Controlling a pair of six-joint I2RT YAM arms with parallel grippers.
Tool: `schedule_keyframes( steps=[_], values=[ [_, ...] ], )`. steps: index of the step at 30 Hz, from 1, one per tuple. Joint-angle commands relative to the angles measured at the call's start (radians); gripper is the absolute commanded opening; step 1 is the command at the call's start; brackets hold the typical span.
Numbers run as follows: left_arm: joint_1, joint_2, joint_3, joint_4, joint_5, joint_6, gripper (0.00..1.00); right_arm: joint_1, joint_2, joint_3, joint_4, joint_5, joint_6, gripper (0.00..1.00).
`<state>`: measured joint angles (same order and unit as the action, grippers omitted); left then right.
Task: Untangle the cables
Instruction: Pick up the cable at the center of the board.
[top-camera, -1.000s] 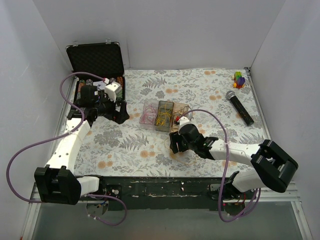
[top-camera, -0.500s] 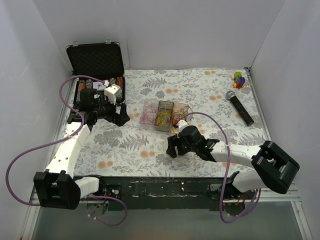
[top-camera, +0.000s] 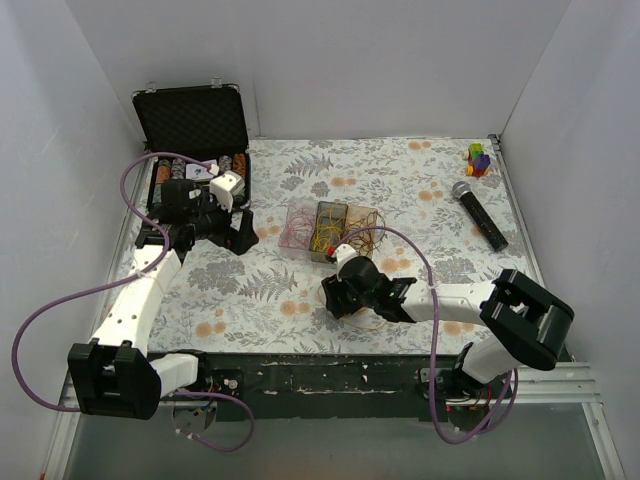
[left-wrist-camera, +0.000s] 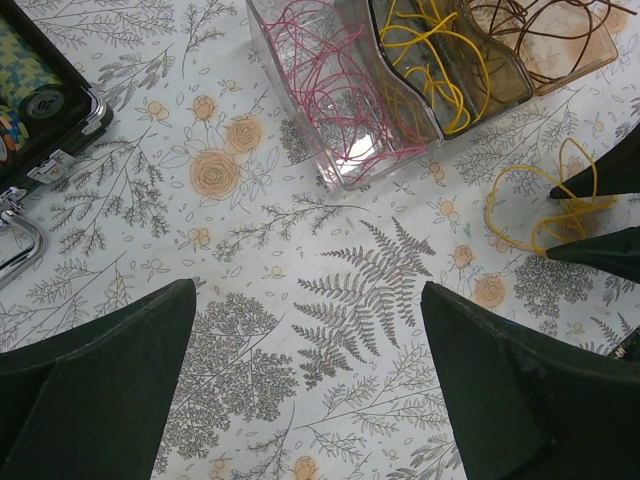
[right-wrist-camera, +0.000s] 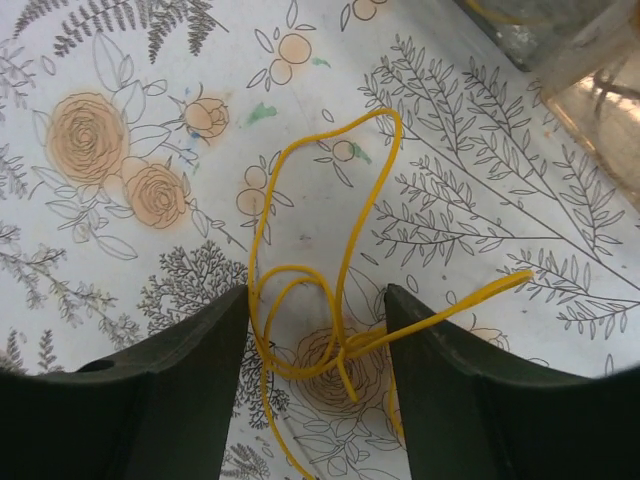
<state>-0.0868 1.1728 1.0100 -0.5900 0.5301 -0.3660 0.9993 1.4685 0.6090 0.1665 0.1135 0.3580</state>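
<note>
A clear divided box (top-camera: 325, 230) holds thin wires: pink (left-wrist-camera: 320, 90), yellow (left-wrist-camera: 430, 60) and brown (left-wrist-camera: 540, 40) strands in separate compartments. One loose yellow wire (right-wrist-camera: 343, 351) lies looped and knotted on the floral cloth in front of the box; it also shows in the left wrist view (left-wrist-camera: 570, 207). My right gripper (top-camera: 335, 295) (right-wrist-camera: 316, 300) is open, low over the cloth, one finger on each side of this loop. My left gripper (top-camera: 243, 228) (left-wrist-camera: 308, 290) is open and empty above the cloth, left of the box.
An open black case (top-camera: 195, 130) with poker chips stands at the back left, its corner in the left wrist view (left-wrist-camera: 40, 90). A microphone (top-camera: 478, 215) and a small coloured toy (top-camera: 479, 158) lie at the right. White walls surround the table.
My right gripper has moved left and nearer over the cloth, away from the box. My left gripper has hardly moved.
</note>
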Motion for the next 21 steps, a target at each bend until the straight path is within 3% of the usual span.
schedule_keyframes(
  steps=[1,5,8,11,18,21],
  values=[
    [0.009,-0.042,-0.011,0.015,-0.016,0.021,0.96,0.042,0.042,0.043,-0.111,0.136,0.002,0.6],
    [0.009,-0.042,-0.011,0.015,-0.03,0.029,0.95,0.044,0.033,0.049,-0.14,0.16,0.022,0.41],
    [0.01,-0.041,-0.011,0.019,-0.032,0.03,0.94,0.042,0.018,0.047,-0.15,0.161,0.032,0.19],
    [0.012,-0.039,-0.02,0.03,-0.03,0.025,0.92,0.044,-0.002,0.08,-0.194,0.161,0.022,0.04],
    [0.013,-0.035,-0.034,0.048,-0.03,0.021,0.87,0.042,-0.111,0.282,-0.262,0.164,-0.082,0.01],
    [0.015,-0.033,-0.034,0.055,-0.035,0.022,0.86,0.033,-0.108,0.45,-0.304,0.186,-0.129,0.01]
  ],
)
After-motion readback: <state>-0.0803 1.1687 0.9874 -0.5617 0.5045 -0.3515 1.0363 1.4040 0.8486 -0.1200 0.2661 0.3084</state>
